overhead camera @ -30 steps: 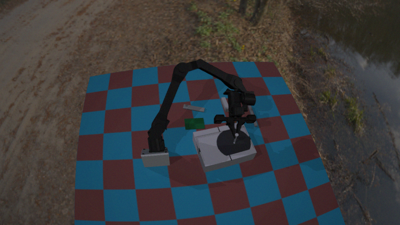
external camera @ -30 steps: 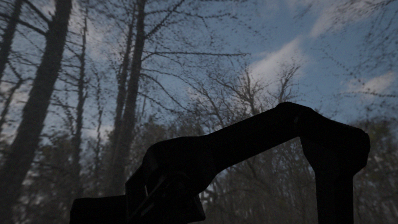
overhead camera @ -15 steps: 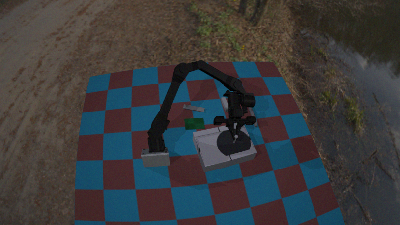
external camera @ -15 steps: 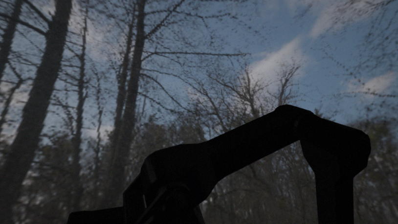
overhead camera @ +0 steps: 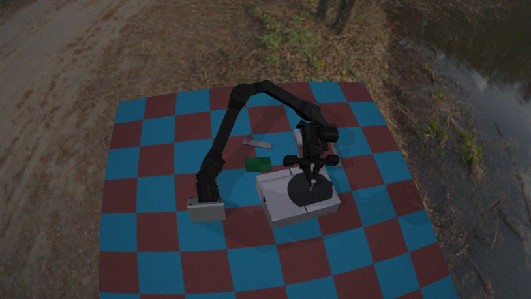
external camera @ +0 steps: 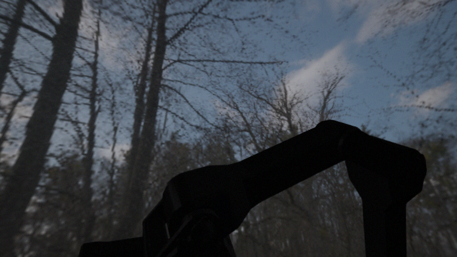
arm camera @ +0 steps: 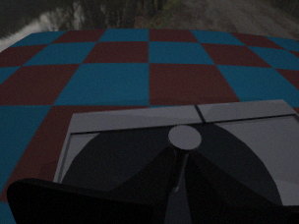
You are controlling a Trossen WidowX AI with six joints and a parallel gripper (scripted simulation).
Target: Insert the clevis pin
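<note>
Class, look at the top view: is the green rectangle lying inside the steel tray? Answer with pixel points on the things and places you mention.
No, the green rectangle (overhead camera: 258,164) lies on the checkered table, outside the steel tray (overhead camera: 276,200) (arm camera: 133,120).

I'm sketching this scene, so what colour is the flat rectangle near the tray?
The flat rectangle is green; it shows best in the top view.

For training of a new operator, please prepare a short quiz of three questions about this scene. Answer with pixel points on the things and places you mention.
1. True or false: the fingers (overhead camera: 311,183) are shut on the clevis pin (overhead camera: 312,181) (arm camera: 185,138).
2. Multiple choice: what lies inside the tray (overhead camera: 274,218) (arm camera: 113,121)?
A) a green plate
B) a dark round disc (overhead camera: 297,195) (arm camera: 118,159)
C) a wooden spoon
3. Fill in the blank: the two colours of the table's checks (overhead camera: 156,271) (arm camera: 110,81) are blue and ____.

Key: 1 true; 2 B; 3 dark red.
</note>
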